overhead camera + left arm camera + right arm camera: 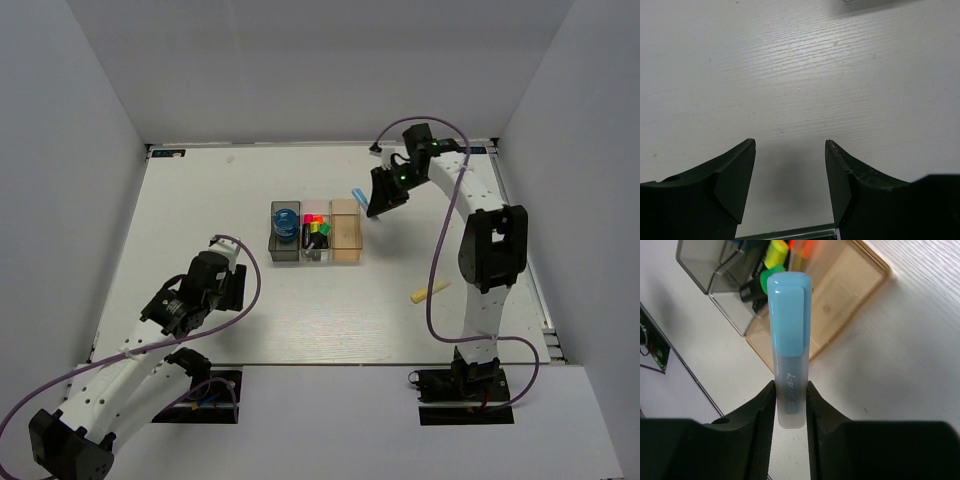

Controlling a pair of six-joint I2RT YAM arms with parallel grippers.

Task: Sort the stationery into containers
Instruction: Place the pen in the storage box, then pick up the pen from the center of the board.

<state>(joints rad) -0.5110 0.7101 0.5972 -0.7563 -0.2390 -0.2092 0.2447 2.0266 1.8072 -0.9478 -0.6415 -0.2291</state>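
Observation:
Three bins stand in a row mid-table: a dark grey bin (283,232) holding the blue roll (286,222), a clear bin (315,237) holding highlighters (316,226) with yellow, red and green ends, and an amber bin (346,231) that looks empty. My right gripper (379,205) is shut on a light-blue bar (789,347) and holds it above the table just right of the amber bin (840,300). The bar's tip shows in the top view (357,194). A pale-yellow bar (430,292) lies on the table at the right. My left gripper (790,145) is open and empty over bare table.
White walls close in the table on the left, back and right. The right arm's base (470,380) stands near the pale-yellow bar. A purple cable (250,290) loops beside the left arm.

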